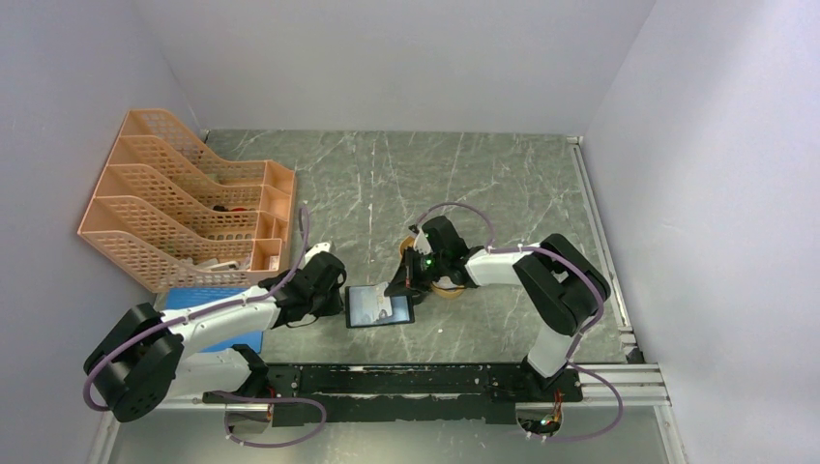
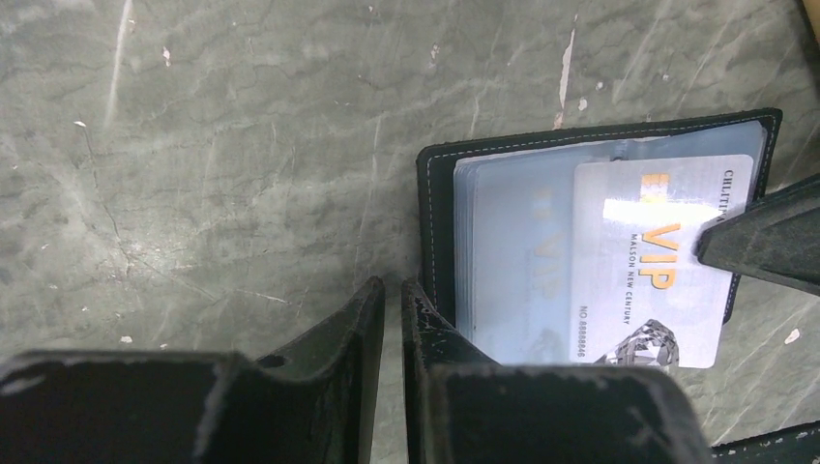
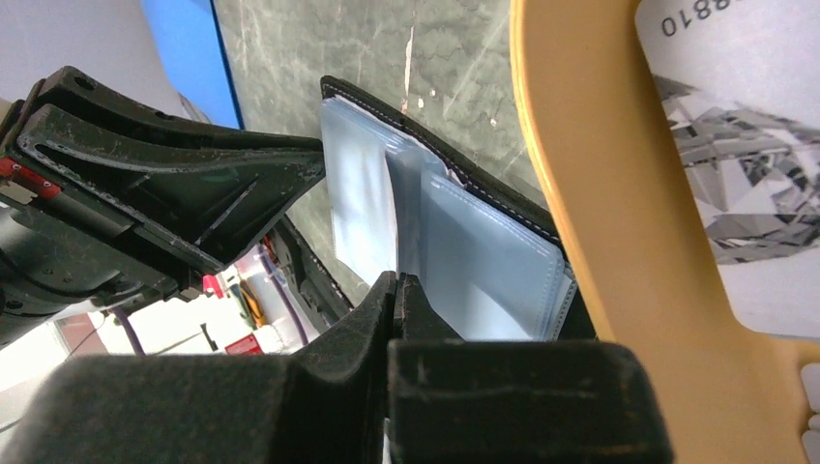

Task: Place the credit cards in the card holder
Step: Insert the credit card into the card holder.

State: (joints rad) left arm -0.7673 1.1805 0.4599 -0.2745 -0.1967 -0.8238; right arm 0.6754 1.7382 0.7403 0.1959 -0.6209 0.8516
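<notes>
The black card holder (image 1: 364, 305) lies open on the table, its clear bluish pockets (image 2: 512, 251) facing up. A white credit card (image 2: 648, 280) with orange "VIP" print is held tilted up from the pockets, its left part tucked in. My right gripper (image 1: 399, 288) is shut, and its dark fingertips (image 2: 764, 244) pinch the card's right edge. My left gripper (image 2: 394, 290) stands at the holder's left edge. Its jaws are a narrow slit apart, with bare table showing between them. Another credit card (image 3: 735, 145) lies in the orange tray (image 3: 580, 193).
A peach-coloured file rack (image 1: 184, 208) stands at the back left. A flat blue pad (image 1: 218, 319) lies under my left arm. The orange tray (image 1: 447, 288) sits right beside the holder, under my right wrist.
</notes>
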